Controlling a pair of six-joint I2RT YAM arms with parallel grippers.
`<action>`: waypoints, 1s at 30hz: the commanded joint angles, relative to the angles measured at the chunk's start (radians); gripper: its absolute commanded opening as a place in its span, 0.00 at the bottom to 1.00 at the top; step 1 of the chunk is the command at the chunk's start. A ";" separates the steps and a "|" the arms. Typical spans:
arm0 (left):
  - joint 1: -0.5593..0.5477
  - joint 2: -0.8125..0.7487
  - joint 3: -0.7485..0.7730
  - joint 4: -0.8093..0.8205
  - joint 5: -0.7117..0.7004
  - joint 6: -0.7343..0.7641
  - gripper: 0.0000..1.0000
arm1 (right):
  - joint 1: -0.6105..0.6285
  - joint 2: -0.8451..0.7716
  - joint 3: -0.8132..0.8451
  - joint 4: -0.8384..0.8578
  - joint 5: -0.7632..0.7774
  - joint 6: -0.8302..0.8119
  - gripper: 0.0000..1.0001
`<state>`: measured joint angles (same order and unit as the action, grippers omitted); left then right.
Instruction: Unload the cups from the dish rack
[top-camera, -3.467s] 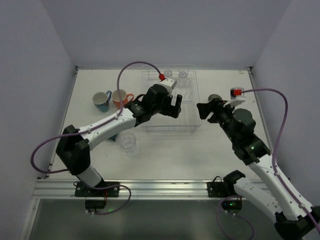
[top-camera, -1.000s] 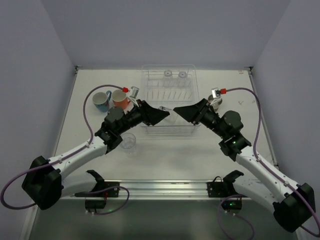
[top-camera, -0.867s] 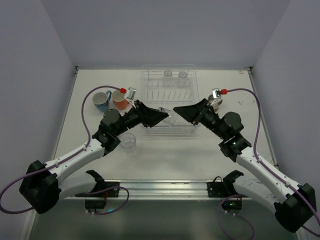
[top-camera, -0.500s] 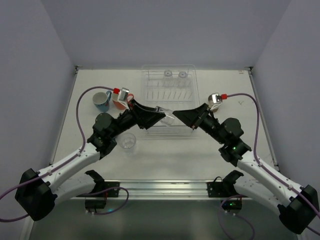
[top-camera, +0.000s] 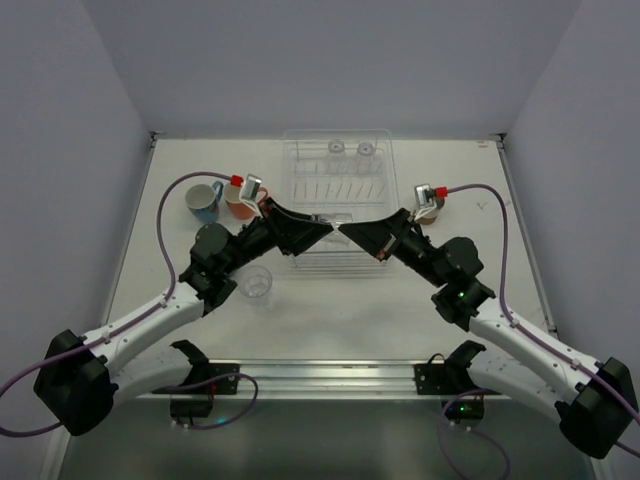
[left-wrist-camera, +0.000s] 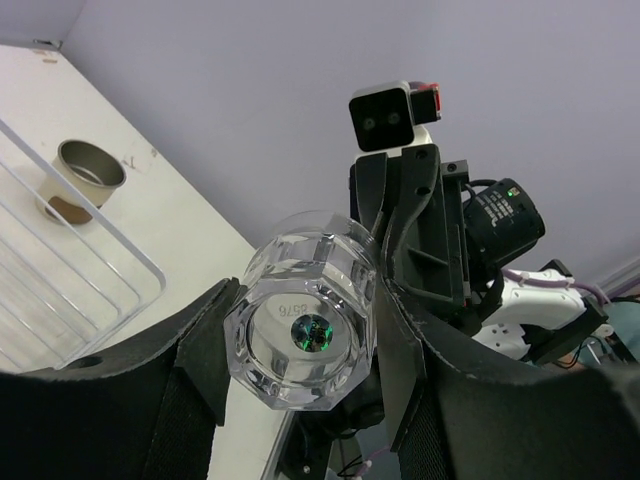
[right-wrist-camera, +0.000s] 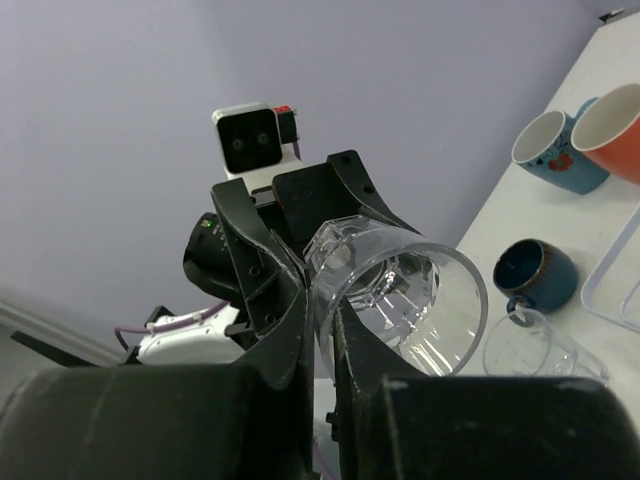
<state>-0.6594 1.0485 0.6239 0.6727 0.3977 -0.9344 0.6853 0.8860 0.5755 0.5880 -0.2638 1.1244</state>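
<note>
**One clear tumbler (left-wrist-camera: 305, 325) gripped at both ends above the dish rack (top-camera: 340, 210)**

The clear tumbler is carried on its side in the air over the rack's near edge, base toward the left and open mouth toward the right. Two more are seen in the far end of the rack: a far-left tumbler (top-camera: 337, 148) and a far-right tumbler (top-camera: 366, 150).

The rack is set on a white table (top-camera: 330, 310), toward its far middle. Left of the rack, a blue mug (top-camera: 203, 201) and an orange mug (right-wrist-camera: 615, 130) are stood side by side. Nearer, a dark blue mug (right-wrist-camera: 535, 275) and a loose tumbler (top-camera: 256, 285) are found just beside each other. A brown cup (left-wrist-camera: 88, 172) is placed right of the rack. The table is enclosed by plain pale lilac walls (top-camera: 330, 60).

The jaws of the left gripper (top-camera: 320, 228) are closed round the base end of the clear tumbler, a finger pressed to each side. The jaws of the right gripper (top-camera: 350, 230) are drawn narrow, and the glass wall at the rim is seen pinched in the slit between them.

Both arms are stretched forward and inward from their bases at the near edge, high over the table, and the two grippers are brought almost tip to tip.
</note>
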 joint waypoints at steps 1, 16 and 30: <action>0.003 -0.019 -0.004 0.080 0.012 0.005 0.51 | 0.005 0.011 0.009 0.068 0.027 -0.014 0.01; 0.001 -0.257 0.178 -0.741 -0.258 0.431 1.00 | -0.085 -0.145 0.173 -0.511 0.285 -0.349 0.00; 0.003 -0.381 0.100 -0.977 -0.323 0.674 1.00 | -0.529 0.188 0.497 -1.109 0.672 -0.681 0.00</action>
<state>-0.6594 0.6662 0.7406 -0.2756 0.0589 -0.3248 0.2272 0.9905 1.0027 -0.3634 0.2577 0.5621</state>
